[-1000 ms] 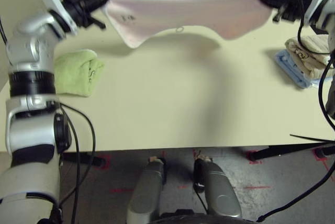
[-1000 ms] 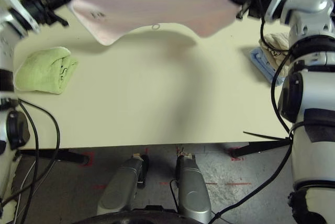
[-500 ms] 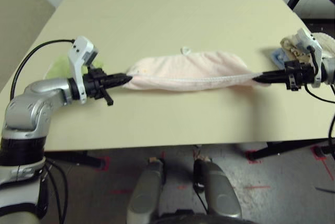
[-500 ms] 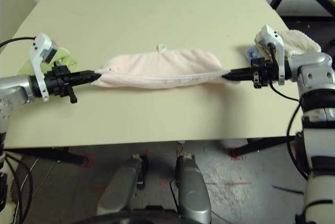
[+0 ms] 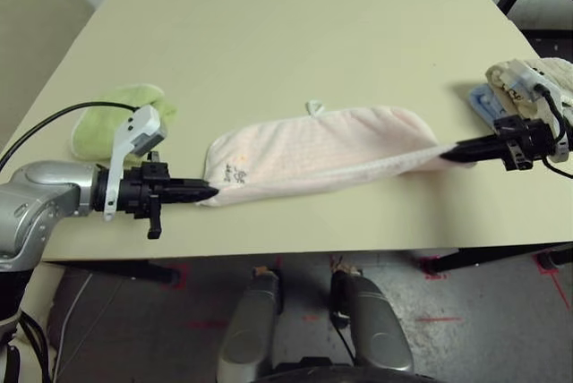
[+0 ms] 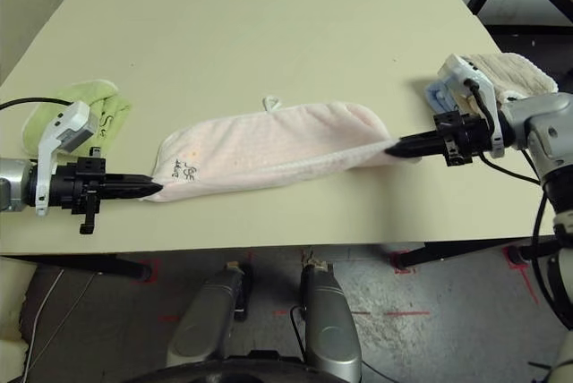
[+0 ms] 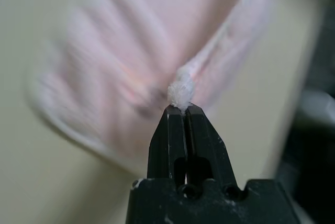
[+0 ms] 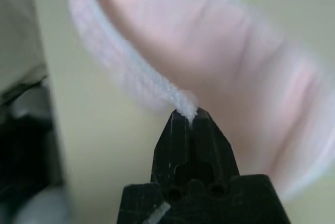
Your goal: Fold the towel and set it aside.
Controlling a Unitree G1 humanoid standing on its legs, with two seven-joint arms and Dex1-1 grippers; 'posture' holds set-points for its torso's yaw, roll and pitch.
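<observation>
Towel [image 5: 318, 150], one, lies stretched, left hand [image 5: 208, 192] and right hand [image 5: 445, 157] each pinching it.

green towel [image 5: 124, 119]: table's left | beige and blue towels [image 5: 524, 88]: table's right edge

One second ago the towel [image 5: 313, 146] hung in the air, stretched between the two grippers above the far part of the surface [image 5: 295, 34]. It now lies on the surface, doubled into a long band. Half a second ago the band ran level across the view; it now slants, with its left end nearer the front edge. The left gripper [image 5: 210, 192] has come down and back toward that edge, so the green towel [image 5: 121, 119] now lies beyond it. The right gripper [image 5: 445, 156] has lowered toward the surface, near the stacked towels [image 5: 524, 83]. The head camera has not moved.
</observation>
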